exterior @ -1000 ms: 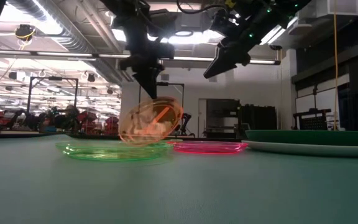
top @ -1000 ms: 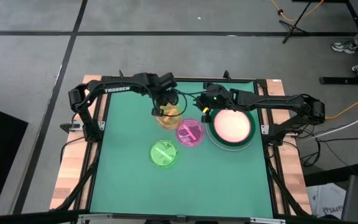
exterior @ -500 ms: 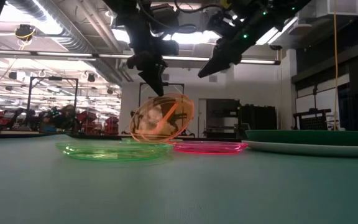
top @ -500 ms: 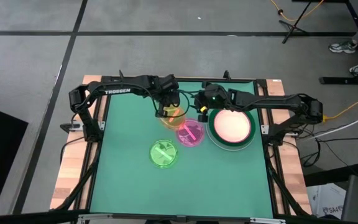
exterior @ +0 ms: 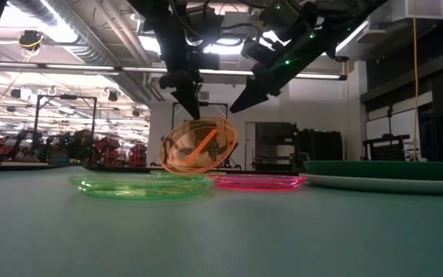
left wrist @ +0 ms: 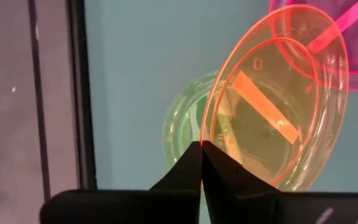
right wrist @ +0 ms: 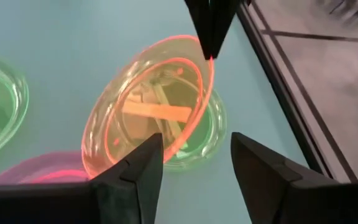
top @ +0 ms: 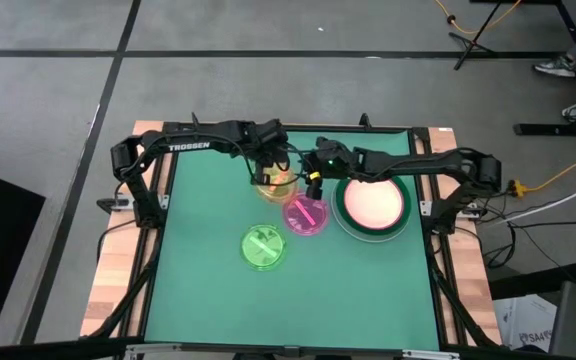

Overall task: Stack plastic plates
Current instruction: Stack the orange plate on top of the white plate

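High: left gripper (top: 265,172) pinched on rim of the small translucent orange plate (top: 274,184), near table's far edge; right gripper (top: 312,184) beside it, fingers apart.
Low: orange plate (exterior: 199,146) tilted, lifted over a translucent lime green plate (exterior: 141,185).
Left wrist: fingertips (left wrist: 202,163) clamp the rim.

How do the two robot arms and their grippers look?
Both arms are dark, jointed and slim. The left arm bears white TROSSEN lettering. The right arm shows a green light near its wrist. Each gripper has two black fingers tapering to points; black cables run along them.
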`<control>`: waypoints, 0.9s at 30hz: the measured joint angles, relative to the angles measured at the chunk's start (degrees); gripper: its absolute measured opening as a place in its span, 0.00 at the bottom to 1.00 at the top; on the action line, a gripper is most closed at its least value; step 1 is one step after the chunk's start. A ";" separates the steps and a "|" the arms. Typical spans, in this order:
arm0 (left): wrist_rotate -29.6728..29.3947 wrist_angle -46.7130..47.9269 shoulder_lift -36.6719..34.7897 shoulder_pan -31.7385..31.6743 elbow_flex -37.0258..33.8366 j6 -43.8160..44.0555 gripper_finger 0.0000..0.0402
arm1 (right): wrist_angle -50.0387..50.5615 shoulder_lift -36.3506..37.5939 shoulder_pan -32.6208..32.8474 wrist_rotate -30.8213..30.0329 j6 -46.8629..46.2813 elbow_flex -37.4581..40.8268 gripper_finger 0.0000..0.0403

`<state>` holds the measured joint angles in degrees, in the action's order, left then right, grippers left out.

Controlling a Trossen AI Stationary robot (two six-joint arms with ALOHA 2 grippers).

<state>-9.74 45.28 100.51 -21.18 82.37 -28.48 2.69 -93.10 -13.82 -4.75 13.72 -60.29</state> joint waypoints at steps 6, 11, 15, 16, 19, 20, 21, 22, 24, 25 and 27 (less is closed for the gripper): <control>-0.26 -0.46 0.00 -0.02 0.00 2.35 0.00 | -1.21 -1.69 -0.02 -1.24 -0.68 0.00 0.45; -0.20 -2.20 0.00 -0.02 0.00 4.90 0.00 | -2.45 -2.82 -0.02 -0.62 -1.81 0.00 0.45; -0.14 -2.34 0.00 0.08 0.00 5.01 0.00 | -2.66 -2.78 -0.07 -3.79 -2.91 -0.02 0.45; -0.17 -2.38 0.00 0.19 0.00 5.02 0.00 | -2.66 -2.78 -0.07 -4.34 -2.97 -0.02 0.45; -0.13 -2.58 -0.02 0.75 0.00 5.25 0.00 | -2.63 -2.78 -0.07 -4.78 -2.97 -0.02 0.45; -0.12 -2.58 -0.02 1.02 0.00 5.66 0.00 | -2.51 -2.78 -0.07 -4.77 -2.97 -0.02 0.45; -0.05 -2.61 -0.02 1.22 0.00 5.90 0.00 | -2.42 -2.78 -0.07 -4.75 -2.97 -0.02 0.45; -0.01 -2.66 -0.02 1.47 0.00 5.93 0.00 | -2.47 -2.78 -0.07 -4.73 -2.97 -0.02 0.45; -0.04 -2.88 -0.02 1.91 0.00 6.02 0.00 | -2.48 -2.78 -0.07 -4.73 -3.02 -0.02 0.45; -0.05 -3.14 -0.02 2.13 0.00 6.27 0.00 | -2.44 -2.78 -0.07 -4.72 -3.13 -0.02 0.45; -0.22 -3.82 -0.02 2.50 0.00 7.54 0.00 | -2.44 -2.78 -0.07 -4.71 -3.34 -0.02 0.45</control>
<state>-9.96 41.46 100.49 -18.67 82.37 -20.94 0.25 -95.88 -13.89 -9.45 10.38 -60.31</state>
